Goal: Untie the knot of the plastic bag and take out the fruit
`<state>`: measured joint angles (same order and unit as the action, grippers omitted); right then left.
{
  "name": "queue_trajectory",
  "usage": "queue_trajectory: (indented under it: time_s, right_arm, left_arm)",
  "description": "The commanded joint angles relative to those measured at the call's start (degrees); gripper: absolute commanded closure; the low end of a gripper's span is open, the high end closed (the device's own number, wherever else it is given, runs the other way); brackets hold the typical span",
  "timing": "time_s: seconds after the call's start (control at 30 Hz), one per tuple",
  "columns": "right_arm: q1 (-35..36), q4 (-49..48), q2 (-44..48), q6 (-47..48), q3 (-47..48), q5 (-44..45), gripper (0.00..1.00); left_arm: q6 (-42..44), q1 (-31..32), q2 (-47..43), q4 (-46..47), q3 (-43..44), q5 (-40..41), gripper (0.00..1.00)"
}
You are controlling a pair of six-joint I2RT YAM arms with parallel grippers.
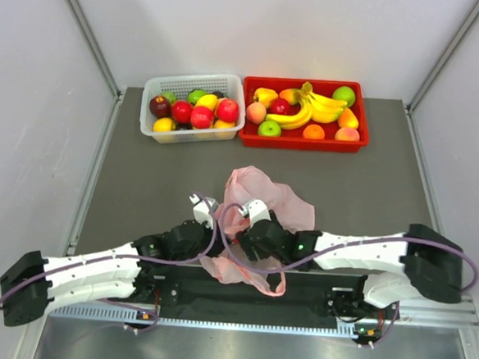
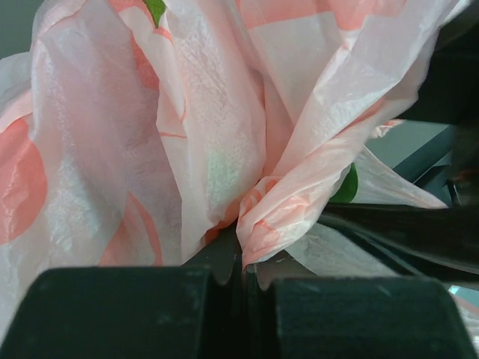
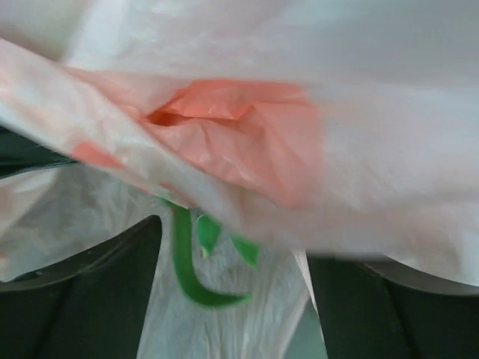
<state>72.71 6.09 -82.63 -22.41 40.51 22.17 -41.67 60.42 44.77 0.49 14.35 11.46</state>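
The pink plastic bag [image 1: 264, 199] lies crumpled on the grey table between my two grippers, with part of it trailing toward the near edge. My left gripper [image 1: 202, 203] is at its left side. In the left wrist view its jaws [image 2: 245, 258] are shut on a bunched fold of the bag [image 2: 224, 127]. My right gripper [image 1: 254, 211] is over the bag's middle. In the right wrist view its fingers [image 3: 82, 299] stand wide apart with loose plastic [image 3: 247, 142] hanging between them. Green shapes [image 3: 187, 269] show through the plastic. I cannot make out the knot. No fruit shows clearly inside the bag.
A white basket [image 1: 226, 134] of small fruits stands at the back left. A red tray [image 1: 359, 141] with bananas [image 1: 310, 109] and other fruits stands at the back right. Purple cables loop over both arms near the bag.
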Motion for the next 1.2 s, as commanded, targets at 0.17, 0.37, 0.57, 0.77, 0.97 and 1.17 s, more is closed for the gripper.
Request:
queue_trajectory:
  time_s: [0.17,0.37,0.57,0.77,0.97,1.17]
  right_arm:
    - [3.3,7.1,19.9,0.4,-1.3,-4.2,0.23]
    - [4.5,6.8,20.2,1.3,-1.5,-9.8,0.33]
    - [4.8,2.0,13.5,0.9,-1.5,-12.3,0.45]
    - [4.7,-0.5,5.6,1.0,0.6,-7.2,0.60]
    - [3.0,-3.0,2.0,0.9,2.0,-4.3,0.65]
    - [2.2,-2.2,1.9,1.4,3.1,-6.8,0.57]
  left_arm:
    - [1.4,0.0,3.0,5.6,0.9,-0.4,1.00]
    - [2.3,0.0,5.5,6.7,2.6,-0.6,1.00]
    - [3.1,0.0,5.6,6.5,3.6,0.0,1.00]
    - [2.9,0.0,5.2,6.1,3.3,-0.7,1.00]
    - [2.0,0.1,3.9,5.7,2.0,-1.5,1.00]
    - [1.7,0.1,3.0,5.1,1.1,-1.7,1.00]
